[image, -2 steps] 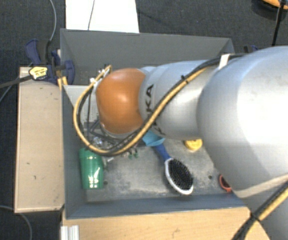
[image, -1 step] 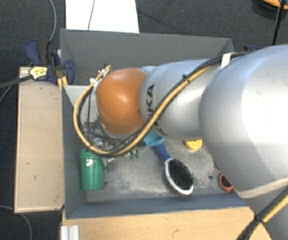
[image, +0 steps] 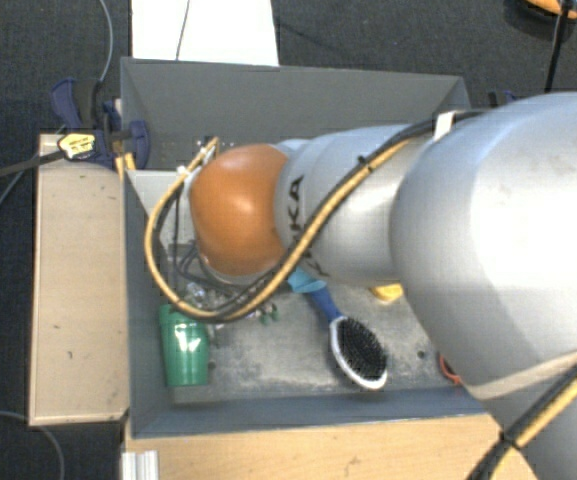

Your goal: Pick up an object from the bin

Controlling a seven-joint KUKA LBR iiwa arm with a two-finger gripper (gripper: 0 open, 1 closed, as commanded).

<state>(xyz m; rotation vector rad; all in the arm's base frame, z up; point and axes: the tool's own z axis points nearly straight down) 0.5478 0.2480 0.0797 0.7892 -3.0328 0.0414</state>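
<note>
Gripper (image: pixel 201 298) low in left part of bin (image: pixel 298 88), largely hidden beneath orange cover (image: pixel 233 208) on wrist. Open or closed: cannot be told. Black-and-yellow cable (image: pixel 163 258) looped round cover and hanging beside gripper.

Immediately below gripper in camera view: green cylindrical container (image: pixel 185 348) with pale marking, in bin's near left corner, close against left wall. Contact with gripper not determinable; upright or lying not determinable.

Further right on bin floor, apart from gripper: hairbrush (image: pixel 356 351), blue handle, black bristle head with white rim, lying at a slant. Just beyond brush, small yellow object (image: pixel 389 292), partly hidden under arm (image: pixel 488 248). Arm entering from right, covering right part of bin.
</note>
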